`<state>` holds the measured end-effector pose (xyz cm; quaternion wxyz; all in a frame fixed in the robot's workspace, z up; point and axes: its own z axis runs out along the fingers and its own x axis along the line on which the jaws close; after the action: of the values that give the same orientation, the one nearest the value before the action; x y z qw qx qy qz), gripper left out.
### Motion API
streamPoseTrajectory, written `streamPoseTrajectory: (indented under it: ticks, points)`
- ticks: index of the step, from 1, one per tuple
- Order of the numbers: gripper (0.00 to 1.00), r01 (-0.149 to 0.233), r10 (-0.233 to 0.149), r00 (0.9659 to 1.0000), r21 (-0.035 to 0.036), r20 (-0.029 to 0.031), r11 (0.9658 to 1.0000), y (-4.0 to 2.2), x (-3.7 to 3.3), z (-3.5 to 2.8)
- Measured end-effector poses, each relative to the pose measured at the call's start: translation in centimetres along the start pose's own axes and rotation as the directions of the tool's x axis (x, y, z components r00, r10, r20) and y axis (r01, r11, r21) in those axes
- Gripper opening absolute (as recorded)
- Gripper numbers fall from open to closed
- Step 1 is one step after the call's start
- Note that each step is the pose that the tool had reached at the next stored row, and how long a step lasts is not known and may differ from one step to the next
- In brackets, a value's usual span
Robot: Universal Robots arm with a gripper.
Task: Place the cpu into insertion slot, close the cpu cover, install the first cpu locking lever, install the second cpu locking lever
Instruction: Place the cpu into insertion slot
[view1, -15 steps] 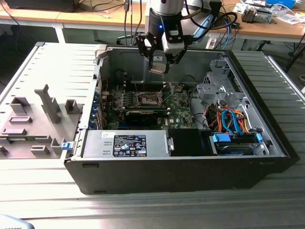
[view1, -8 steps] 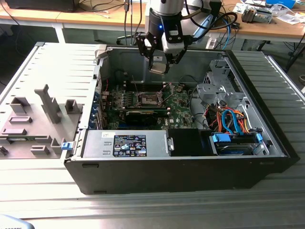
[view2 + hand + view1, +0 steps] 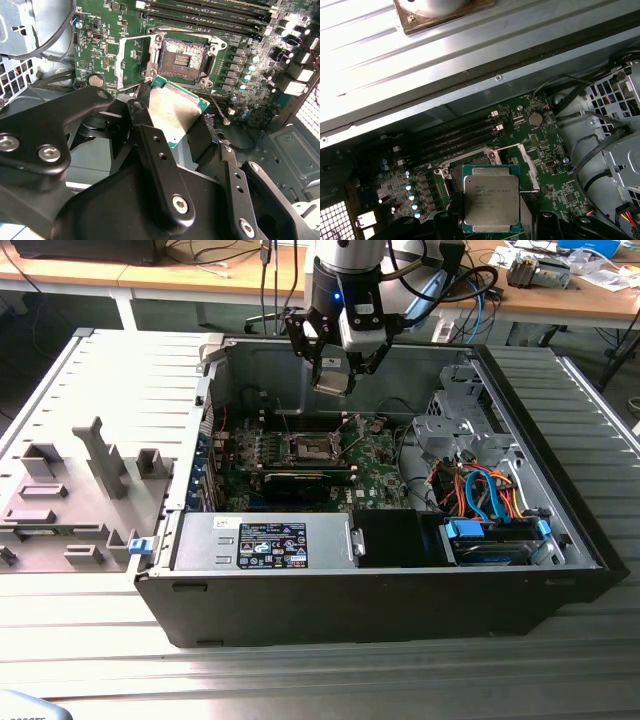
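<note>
Grey ribbed metal table (image 3: 320, 680) carries an open computer case (image 3: 400, 610); wooden desks (image 3: 200, 275) behind. The gripper (image 3: 333, 380) pinches the cpu (image 3: 491, 202), silver-faced, green-edged, above the insertion slot (image 3: 182, 55).

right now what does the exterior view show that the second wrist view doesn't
Exterior view: the whole open computer case, its power supply and coloured cables, with the gripper above the green board. Second wrist view: the cpu clamped between the fingers, the cpu cover standing open. Both: the empty insertion slot on that board.
</note>
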<state>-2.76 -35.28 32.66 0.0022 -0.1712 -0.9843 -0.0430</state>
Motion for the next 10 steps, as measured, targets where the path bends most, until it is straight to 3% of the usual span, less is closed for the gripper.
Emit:
streamPoseTrajectory:
  ticks: [10]
  points:
    - [0.54, -0.004, 0.004, 1.0, 0.0, 0.0003, 1.0, 0.0, 0.0, 0.0]
